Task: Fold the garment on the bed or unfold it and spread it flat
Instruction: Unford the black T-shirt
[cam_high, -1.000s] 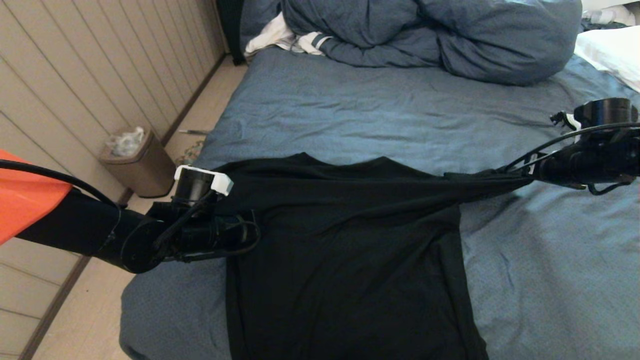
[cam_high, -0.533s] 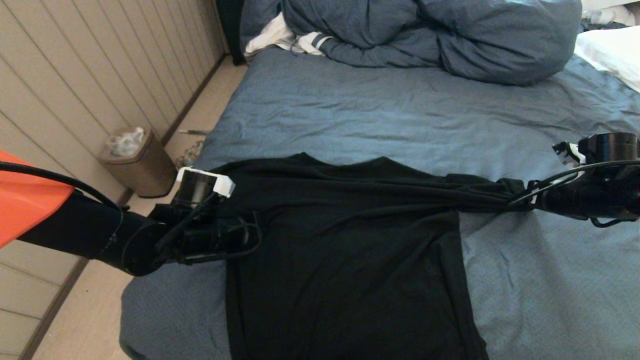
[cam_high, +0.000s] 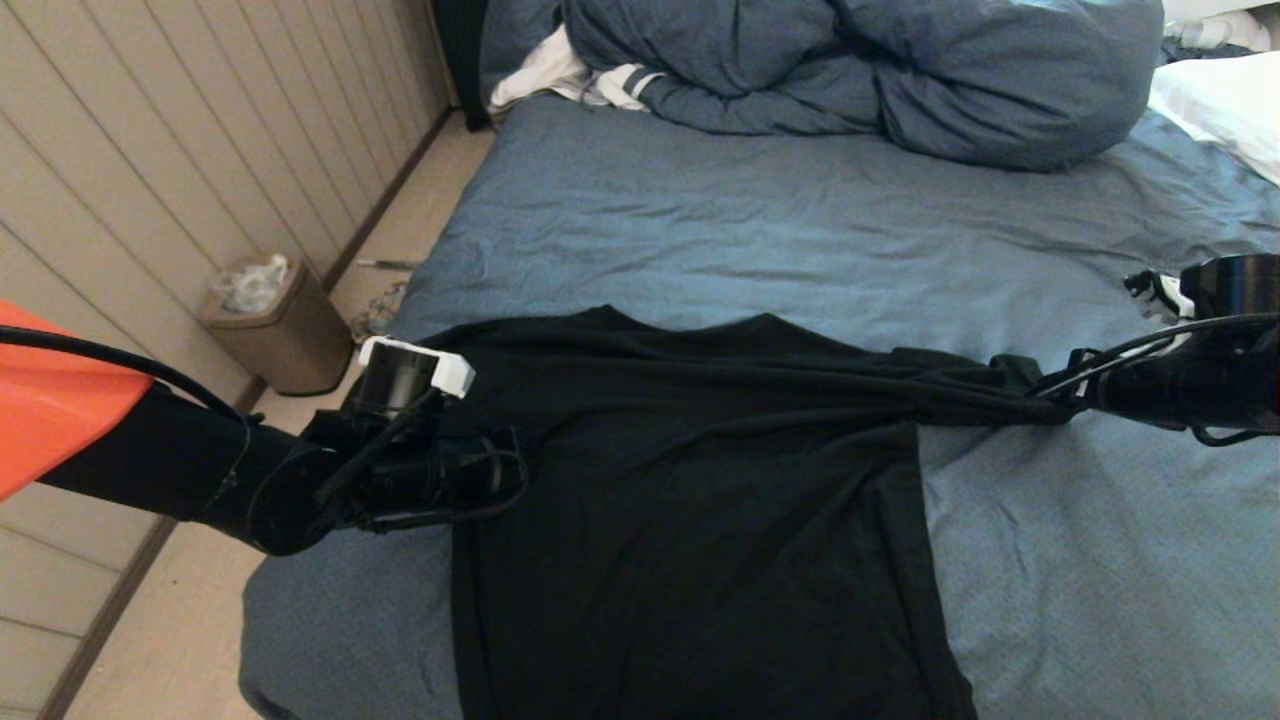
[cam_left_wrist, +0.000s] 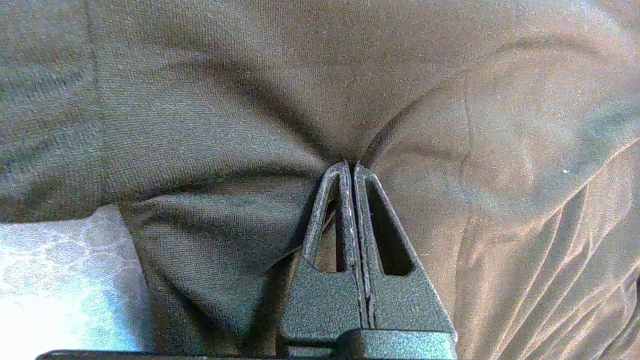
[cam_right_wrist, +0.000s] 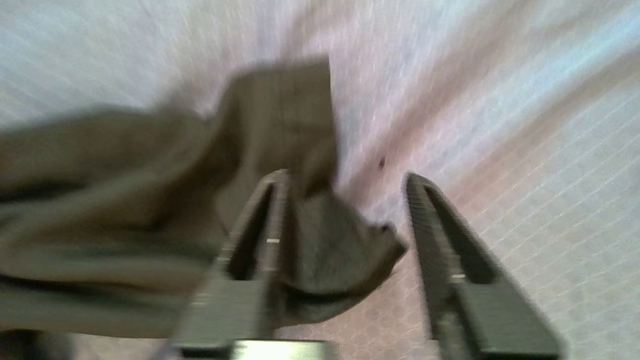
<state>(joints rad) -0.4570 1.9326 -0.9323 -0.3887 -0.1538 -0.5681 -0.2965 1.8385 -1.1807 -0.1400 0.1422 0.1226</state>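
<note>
Two robot arms reach over one bed (cam_high: 700, 220). The left tool (cam_left_wrist: 350, 167) has its two fingers pressed together, pinching a fold of the one black garment (cam_high: 690, 520) at its left edge. The right tool (cam_right_wrist: 345, 180) has its two fingers spread apart; a loose sleeve end of the garment lies between them, touching one finger only, and is not clamped. The garment lies plain side up on the blue sheet, its body spread across the near part of the bed, with one sleeve drawn out in a bunched strip toward the right tool. At the far end lie one bulky blue duvet (cam_high: 860, 70), one white cloth (cam_high: 560, 75) and one white pillow (cam_high: 1225, 105). One waste bin (cam_high: 275, 330) stands on the floor to the left of the bed.
</note>
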